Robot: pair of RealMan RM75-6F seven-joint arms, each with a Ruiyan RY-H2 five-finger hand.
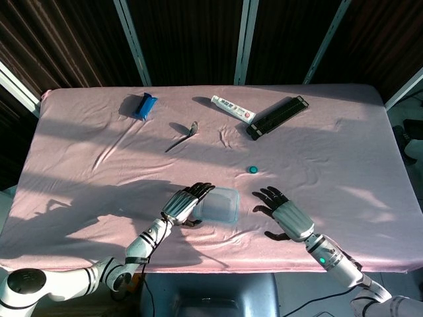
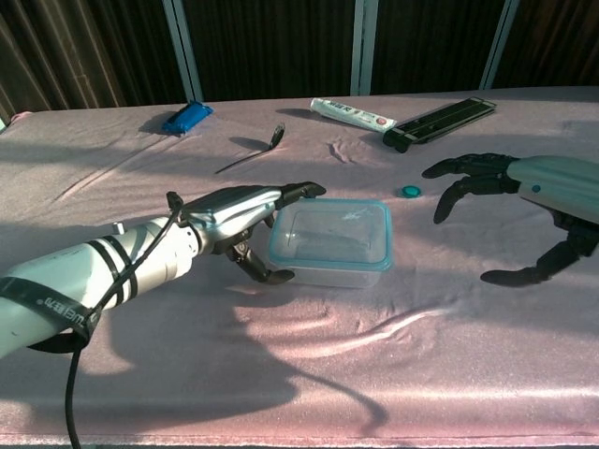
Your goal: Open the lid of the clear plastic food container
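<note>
While against the container [image 2: 329, 240], left robot hand [image 2: 239, 213] outstretched.

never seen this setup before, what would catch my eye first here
The clear plastic food container with its teal-rimmed lid still on, near the table's front edge, flanked by two robot hands. The left hand rests against its left side; the right hand hovers open to its right, apart from it.

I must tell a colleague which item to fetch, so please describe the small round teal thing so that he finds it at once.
On the pink table, look near the middle, just beyond the clear container that sits between the two hands. The teal cap lies alone there on the cloth. It is the only small round thing; the tube and black bar behind it are long.
</note>
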